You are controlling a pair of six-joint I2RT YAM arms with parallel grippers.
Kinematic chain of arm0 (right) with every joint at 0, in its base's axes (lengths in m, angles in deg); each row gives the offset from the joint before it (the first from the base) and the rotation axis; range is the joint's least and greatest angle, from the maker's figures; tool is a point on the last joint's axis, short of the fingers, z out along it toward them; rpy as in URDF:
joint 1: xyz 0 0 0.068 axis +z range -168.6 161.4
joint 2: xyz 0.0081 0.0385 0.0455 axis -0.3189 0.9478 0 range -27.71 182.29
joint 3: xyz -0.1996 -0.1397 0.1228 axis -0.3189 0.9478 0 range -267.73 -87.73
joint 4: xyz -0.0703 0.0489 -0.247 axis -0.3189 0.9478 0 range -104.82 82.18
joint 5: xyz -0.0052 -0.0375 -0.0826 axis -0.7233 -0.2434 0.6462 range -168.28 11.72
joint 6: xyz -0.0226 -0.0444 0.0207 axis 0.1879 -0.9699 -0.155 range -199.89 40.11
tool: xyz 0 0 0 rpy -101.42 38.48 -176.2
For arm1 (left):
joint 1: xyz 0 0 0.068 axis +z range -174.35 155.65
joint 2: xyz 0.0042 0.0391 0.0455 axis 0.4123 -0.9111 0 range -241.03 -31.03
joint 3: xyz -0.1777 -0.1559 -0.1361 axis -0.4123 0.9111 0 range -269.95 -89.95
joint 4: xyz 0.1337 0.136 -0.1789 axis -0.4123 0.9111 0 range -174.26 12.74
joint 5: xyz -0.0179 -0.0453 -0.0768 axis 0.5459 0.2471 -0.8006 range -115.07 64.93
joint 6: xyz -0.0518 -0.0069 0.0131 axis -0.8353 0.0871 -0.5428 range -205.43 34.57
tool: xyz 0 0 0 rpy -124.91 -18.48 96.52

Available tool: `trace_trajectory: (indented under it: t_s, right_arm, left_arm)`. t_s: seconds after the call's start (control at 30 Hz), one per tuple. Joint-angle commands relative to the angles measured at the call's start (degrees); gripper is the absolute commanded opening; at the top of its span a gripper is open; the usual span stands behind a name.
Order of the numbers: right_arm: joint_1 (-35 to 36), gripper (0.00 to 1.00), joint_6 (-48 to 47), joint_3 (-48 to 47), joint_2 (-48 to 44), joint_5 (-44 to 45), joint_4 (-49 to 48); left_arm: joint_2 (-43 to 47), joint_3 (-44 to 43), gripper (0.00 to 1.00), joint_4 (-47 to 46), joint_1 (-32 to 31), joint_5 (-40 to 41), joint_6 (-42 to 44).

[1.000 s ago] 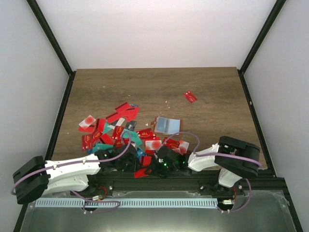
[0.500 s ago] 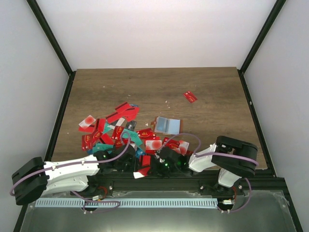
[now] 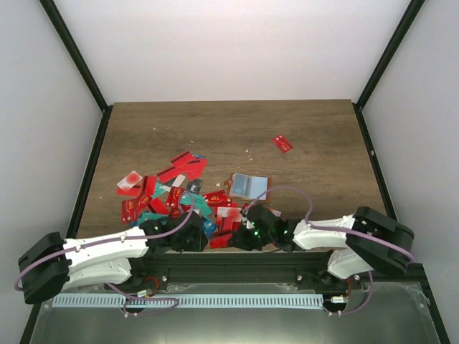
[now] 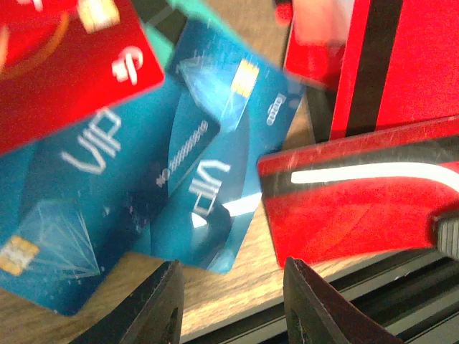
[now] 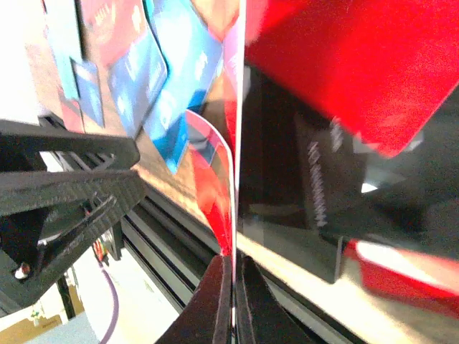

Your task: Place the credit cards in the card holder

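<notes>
The right gripper (image 5: 233, 276) pinches tight on the edge of one credit card (image 5: 222, 208). The left gripper (image 4: 233, 287) has its fingers apart, holding nothing, near the blue cards (image 4: 143, 179). The card holder (image 3: 249, 186) lies open beside the card pile (image 3: 176, 193).

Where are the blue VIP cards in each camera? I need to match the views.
Top external: blue cards at the pile's near edge, low centre.
Left wrist: blue cards fill the centre and lower left, overlapping.
Right wrist: blue cards at upper left, tilted.
Shared landmark: black rail at the near edge.
</notes>
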Motion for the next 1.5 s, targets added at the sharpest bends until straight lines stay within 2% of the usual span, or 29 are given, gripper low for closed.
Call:
trace_trajectory:
  t_s: [0.0, 0.2, 0.37, 0.53, 0.83, 1.03, 1.1, 1.17, 1.23, 1.3, 1.33, 1.4, 1.47]
  right_arm:
    - [-5.98, 0.01, -7.62, 0.93, -3.86, -2.1, 4.47]
    - [-13.45, 0.01, -13.85, 0.73, -7.2, -11.67, 3.83]
    - [-17.88, 0.01, -16.21, 1.34, -10.07, -19.59, 0.43]
    - [-20.75, 0.01, -17.01, 1.52, -11.78, -25.63, -2.05]
    - [-21.62, 0.01, -14.87, 2.31, -12.98, -30.18, -6.13]
    - [-21.66, 0.01, -13.59, 3.18, -13.22, -30.51, -7.96]
    - [-21.66, 0.01, -13.47, 3.35, -13.32, -30.29, -8.05]
    - [-21.61, 0.01, -13.24, 3.52, -13.29, -29.92, -7.93]
    - [-21.66, 0.01, -13.1, 3.83, -13.07, -29.71, -8.06]
    - [-21.66, 0.01, -12.79, 4.21, -12.36, -29.52, -8.26]
    - [-21.66, 0.08, -12.62, 4.36, -11.77, -29.68, -8.45]
    - [-21.66, 0.3, -12.5, 4.75, -10.58, -29.74, -8.13]
    - [-21.66, 0.44, -12.76, 4.93, -9.69, -29.37, -6.1]
  left_arm:
    - [0.49, -4.93, 0.41, 3.07, 1.9, 3.73, 3.01]
    - [5.87, -4.42, 0.5, -4.41, 7.61, -4.29, 6.83]
    - [9.7, 0.95, 0.59, -17.54, 14.72, -17.82, 7.43]
    - [9.25, 6.37, 0.61, -29.82, 19.72, -27.35, 6.37]
    - [5.99, 9.18, 0.63, -41.19, 20.68, -33.89, 4.46]
    - [5.81, 9.63, 0.48, -42.6, 20.74, -34.36, 3.46]
    - [6.26, 9.86, 0.39, -42.56, 20.75, -34.07, 3.2]
    - [6.67, 9.84, 0.22, -41.9, 20.66, -33.58, 3.19]
    - [7.13, 9.87, 0.11, -41.21, 20.69, -33.14, 3.34]
    - [7.49, 9.91, 0.04, -40.66, 20.67, -33.04, 3.39]
    - [7.53, 9.97, 0.04, -40.48, 20.67, -33.06, 3.43]
    - [7.73, 9.9, 0.04, -39.76, 20.72, -32.93, 3.53]
    - [8.22, 9.78, 0.04, -38.56, 20.72, -32.74, 3.65]
